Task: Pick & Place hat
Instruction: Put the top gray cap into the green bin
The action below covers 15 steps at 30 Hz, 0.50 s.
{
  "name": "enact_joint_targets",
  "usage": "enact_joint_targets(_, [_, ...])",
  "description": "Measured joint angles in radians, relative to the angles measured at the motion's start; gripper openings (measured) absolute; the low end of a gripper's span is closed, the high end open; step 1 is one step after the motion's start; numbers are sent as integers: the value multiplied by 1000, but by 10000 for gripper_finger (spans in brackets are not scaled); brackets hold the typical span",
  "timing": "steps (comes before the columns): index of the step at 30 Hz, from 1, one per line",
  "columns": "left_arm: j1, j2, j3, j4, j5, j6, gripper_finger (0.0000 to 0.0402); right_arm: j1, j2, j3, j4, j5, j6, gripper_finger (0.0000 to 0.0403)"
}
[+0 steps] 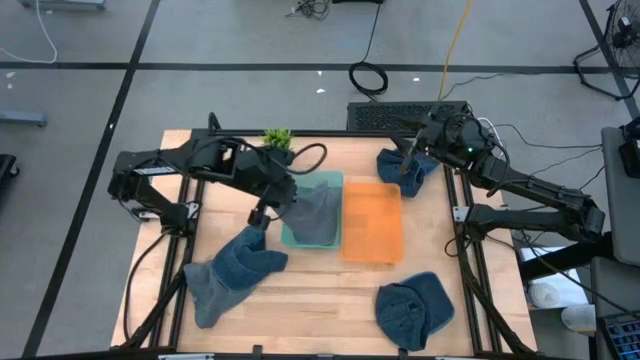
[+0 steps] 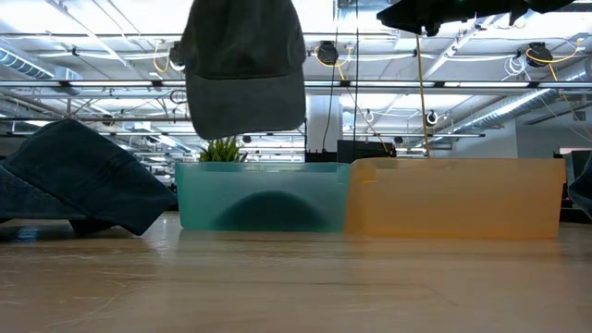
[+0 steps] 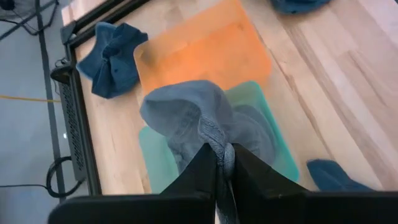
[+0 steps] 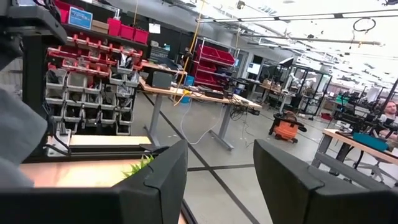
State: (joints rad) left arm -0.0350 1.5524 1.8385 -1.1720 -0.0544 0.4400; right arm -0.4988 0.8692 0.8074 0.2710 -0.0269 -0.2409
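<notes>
Grey hat: a grey cloth cap (image 1: 318, 212) hung over the green bin, off the table; in the low view it dangled above the bin's rim (image 2: 244, 67).
Left gripper: the left gripper (image 3: 225, 163) was clenched on a fold of the grey cap, its two dark fingers pinched together around the fabric; seen from above it sat at the bin's 9 o'clock edge (image 1: 272, 200).
Green bin: a translucent teal tray (image 1: 333, 181) stood near the table's centre, touching the orange bin on its 3 o'clock side; another cap inside showed through its front wall (image 2: 264, 205).
Orange bin: a translucent orange tray (image 1: 372, 222) lay beside the green one, nothing seen inside it.
Right gripper: the right gripper (image 4: 219, 180) was held released, a clear gap between its fingers, raised at the table's 1 o'clock corner (image 1: 412, 168) above a blue hat.
Blue hats: one dark blue cap (image 1: 232, 275) lay at the table's 8 o'clock, one (image 1: 414, 310) at 5 o'clock, and one (image 1: 398, 165) at 1 o'clock partly under the right arm.
Plant: a small green plant (image 1: 277, 137) stood at the table's 12 o'clock edge, behind the green bin.
Table: light wooden top (image 1: 300, 300) in a black frame.
</notes>
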Motion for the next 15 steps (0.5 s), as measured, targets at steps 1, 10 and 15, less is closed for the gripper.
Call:
enact_joint_targets(1, [0,7,0,10,0,8,25,0,0,0,-1,0,1,174])
enact_joint_targets(10, [-1,73,0,21,28,-3,25,0,0,0,-14,0,0,174])
enact_joint_targets(15, [-7,101,0,12,38,-29,25,0,0,0,-15,0,-11,174])
